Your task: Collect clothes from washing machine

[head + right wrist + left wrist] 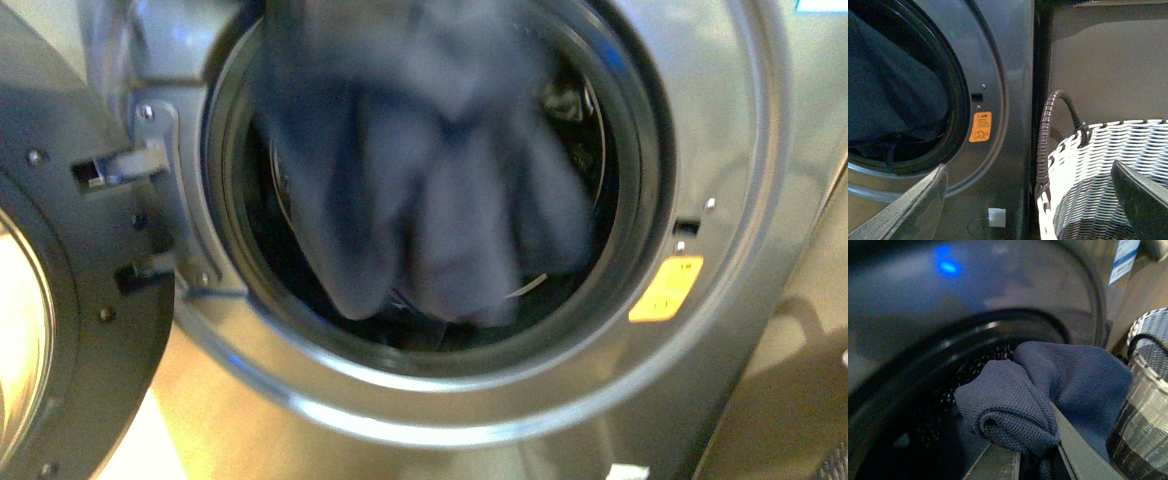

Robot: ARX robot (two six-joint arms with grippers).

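So the washing machine (720, 150) has its door (90, 260) swung wide open to the left. A bundle of navy clothes (430, 200) hangs right in front of the porthole (640, 190), covering most of the opening from the top down to near the lower rim. It's pretty blurry from the front, so I can't make out any marks or labels on it.

The left gripper (1035, 432) is clamped onto that fabric. In the left wrist view you can see a rolled fold of the knit pinched between the two fingers (998, 462), with the speckled steel drum (983, 360) dark behind it. There's something dark lower in the drum too, but I can't tell what.

The right gripper (1029, 170) is off to the right with its jaws spread wide and nothing in them. It sits over the woven basket (1118, 140), which stands just beside the machine's right side. The yellow sticker (666, 288) is on the machine's front, lower right of the porthole.
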